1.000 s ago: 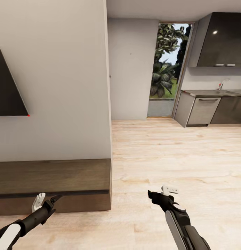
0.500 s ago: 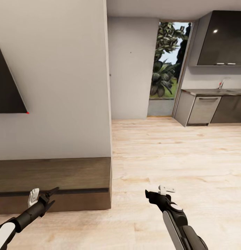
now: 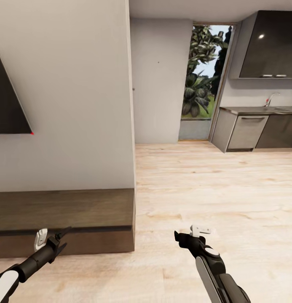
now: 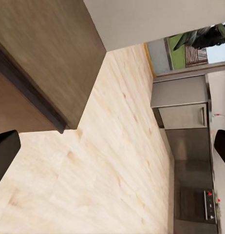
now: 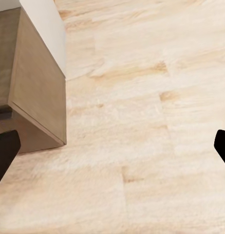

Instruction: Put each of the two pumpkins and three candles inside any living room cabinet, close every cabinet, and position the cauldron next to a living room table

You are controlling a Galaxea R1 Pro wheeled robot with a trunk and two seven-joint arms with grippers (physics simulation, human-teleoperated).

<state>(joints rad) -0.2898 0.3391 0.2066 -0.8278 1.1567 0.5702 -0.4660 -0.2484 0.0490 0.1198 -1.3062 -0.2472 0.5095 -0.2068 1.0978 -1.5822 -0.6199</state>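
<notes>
From the head camera I see pale wood floor (image 3: pixel 213 198) spreading across most of the room, running back to a glass door (image 3: pixel 202 80) with green plants outside. A white wall (image 3: pixel 65 97) fills the near left, ending in a corner just left of centre, with the dark edge of a TV (image 3: pixel 6 105) mounted on it at far left. Far right at the back is the kitchen: a dark upper unit (image 3: pixel 270 46) over a counter (image 3: pixel 257 110) with grey fronts below.

Against the foot of the white wall lies the cabinet (image 3: pixel 63 221), low, long and dark brown, with its fronts flush and a dark seam along it; its end lines up with the wall corner. Nothing rests on the part of its top that I can see.

My left gripper (image 3: pixel 51 237) hangs low in front of the cabinet's front face, jaws apart and holding nothing; its wrist camera shows both fingertips at the frame edges with bare floor and the cabinet corner (image 4: pixel 49 68) between. My right gripper (image 3: pixel 190 233) hovers over open floor to the right of the cabinet's end, likewise spread wide and empty, with the cabinet end (image 5: pixel 37 92) in its view.
</notes>
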